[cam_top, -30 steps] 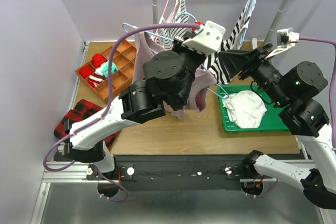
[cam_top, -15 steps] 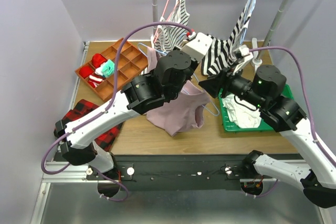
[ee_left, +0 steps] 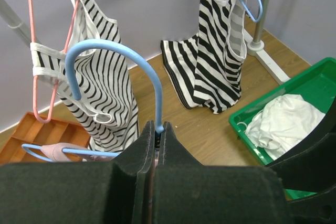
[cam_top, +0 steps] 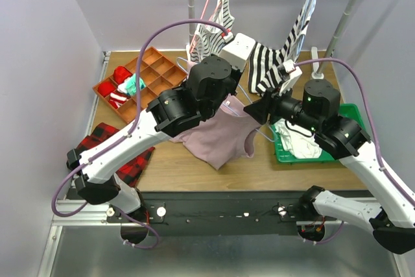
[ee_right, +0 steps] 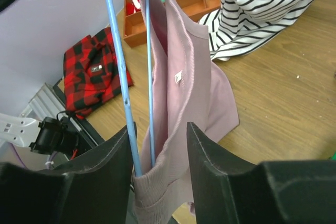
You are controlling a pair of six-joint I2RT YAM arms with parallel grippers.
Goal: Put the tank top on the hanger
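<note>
The dusty pink tank top (cam_top: pixel 217 137) hangs from the pale blue hanger (ee_left: pixel 131 51) over the middle of the table, its hem draping onto the wood. My left gripper (ee_left: pixel 156 125) is shut on the hanger's neck just below the hook; in the top view the wrist hides its fingers. My right gripper (cam_top: pixel 256 109) is open at the hanger's right end. In the right wrist view the hanger wires (ee_right: pixel 122 77) and a strap of the tank top (ee_right: pixel 184 77) pass between the spread jaws of my right gripper (ee_right: pixel 160 129).
Two black-and-white striped tops (cam_top: pixel 217 30) (cam_top: pixel 285 56) hang from the back rail, one on a pink wire hanger (ee_left: pixel 31 51). An orange compartment tray (cam_top: pixel 139 82) sits back left, red plaid cloth (cam_top: pixel 104 144) front left, and a green tray (cam_top: pixel 285 154) holding a white garment (cam_top: pixel 295 137) at right.
The right arm came down by the hanger's end. The left arm lowered the hanger, and the tank top sank and spread onto the table.
</note>
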